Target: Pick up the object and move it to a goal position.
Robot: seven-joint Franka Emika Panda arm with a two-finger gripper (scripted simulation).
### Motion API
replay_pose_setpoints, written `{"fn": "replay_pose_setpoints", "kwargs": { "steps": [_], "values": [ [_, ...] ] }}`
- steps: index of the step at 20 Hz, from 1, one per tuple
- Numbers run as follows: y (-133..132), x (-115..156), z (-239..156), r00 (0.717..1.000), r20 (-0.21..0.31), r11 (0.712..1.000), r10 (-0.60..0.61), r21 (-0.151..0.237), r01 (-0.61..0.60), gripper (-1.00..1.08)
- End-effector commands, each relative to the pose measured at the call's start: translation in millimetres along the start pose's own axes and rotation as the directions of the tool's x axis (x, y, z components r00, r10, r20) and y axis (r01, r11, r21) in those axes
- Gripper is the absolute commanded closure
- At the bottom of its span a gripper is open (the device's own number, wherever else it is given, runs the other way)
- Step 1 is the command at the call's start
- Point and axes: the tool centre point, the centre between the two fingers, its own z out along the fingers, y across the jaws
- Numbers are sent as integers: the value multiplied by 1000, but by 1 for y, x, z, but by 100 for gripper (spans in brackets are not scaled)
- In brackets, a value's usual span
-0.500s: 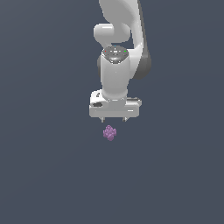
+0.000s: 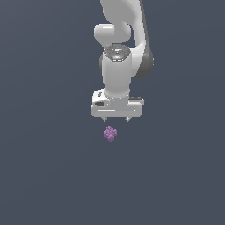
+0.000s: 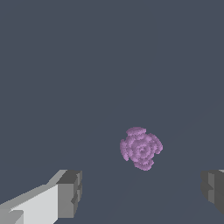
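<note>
Jaws spread wide and empty, gripper (image 2: 116, 119) poised above purple object (image 2: 110, 133), touching nothing, fingers (image 3: 70, 193) well apart.

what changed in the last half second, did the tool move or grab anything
Barely anything changed. The white tool hangs just above the small purple lumpy cluster, at about the same height and position as before, perhaps a touch higher. Its jaws are open and wide apart, with the cluster lying untouched between and beyond them in the wrist view. Nothing was taken hold of or let go, and the cluster sits where it was.
</note>
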Motion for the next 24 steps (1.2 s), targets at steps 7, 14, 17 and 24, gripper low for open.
{"fn": "replay_pose_setpoints", "kwargs": {
  "steps": [7, 14, 17, 24],
  "values": [
    [-3, -1, -1, 1000, -3, 1000, 11, 6, -11, -92],
    [1, -2, 12, 997, 5, 997, 83, 5, -83, -92],
    [4, -3, 22, 991, 11, 991, 137, 3, -137, -92],
    [15, -8, 53, 950, 26, 950, 312, -11, -312, -92]
  ]
}}
